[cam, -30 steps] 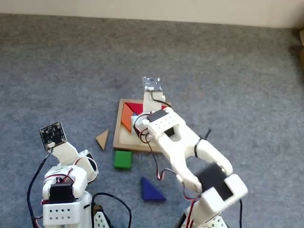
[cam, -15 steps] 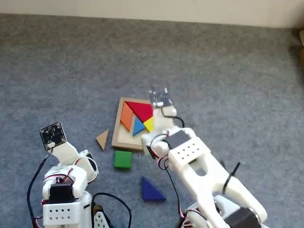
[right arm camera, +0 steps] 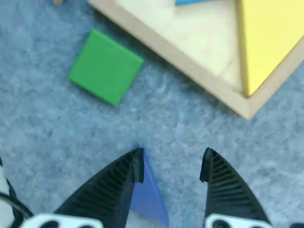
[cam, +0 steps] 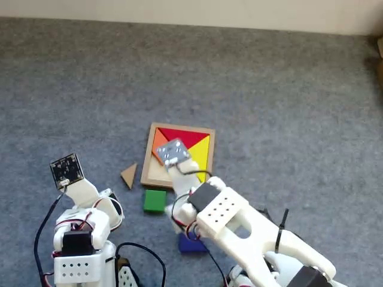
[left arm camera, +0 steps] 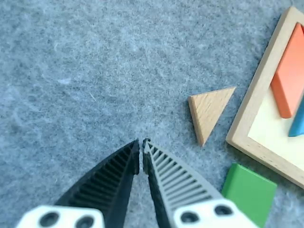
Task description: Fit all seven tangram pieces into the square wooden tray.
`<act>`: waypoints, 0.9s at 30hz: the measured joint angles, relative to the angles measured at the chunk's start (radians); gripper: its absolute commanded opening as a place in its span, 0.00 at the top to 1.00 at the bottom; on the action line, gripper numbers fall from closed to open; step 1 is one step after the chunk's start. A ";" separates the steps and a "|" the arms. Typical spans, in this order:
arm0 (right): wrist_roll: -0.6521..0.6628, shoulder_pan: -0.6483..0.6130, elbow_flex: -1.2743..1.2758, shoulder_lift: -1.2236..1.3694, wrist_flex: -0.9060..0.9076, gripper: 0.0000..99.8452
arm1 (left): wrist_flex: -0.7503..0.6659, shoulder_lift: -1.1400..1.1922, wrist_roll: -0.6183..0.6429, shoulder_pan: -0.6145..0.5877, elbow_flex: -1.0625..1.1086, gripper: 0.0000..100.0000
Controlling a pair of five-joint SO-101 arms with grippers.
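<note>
- Step in hand: picking up the blue triangle [right arm camera: 148,199]; right gripper [right arm camera: 171,166] spread over it, near the tray [right arm camera: 180,59].
- Next: lower, straddle its edges, pinch.
- Left gripper [left arm camera: 141,143] pressed together, empty.

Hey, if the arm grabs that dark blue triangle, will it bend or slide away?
Probably stays rigid: the blue triangle looks like a flat, hard-edged block. It lies flat on fuzzy carpet, so sliding seems unlikely, but its low edges may resist pinching.
</note>
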 measured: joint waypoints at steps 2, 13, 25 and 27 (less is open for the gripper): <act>0.006 -0.038 0.000 0.000 0.052 0.80 | 0.000 0.000 0.000 0.000 0.000 0.96; 0.009 -0.117 0.000 -0.002 0.133 0.80 | 0.000 0.000 0.000 0.000 0.000 0.96; -0.060 -0.232 0.135 -0.002 -0.017 0.80 | 0.000 0.000 0.000 0.000 0.000 0.96; -0.060 -0.233 0.137 -0.002 -0.023 0.80 | 0.000 0.000 0.000 0.000 0.000 0.96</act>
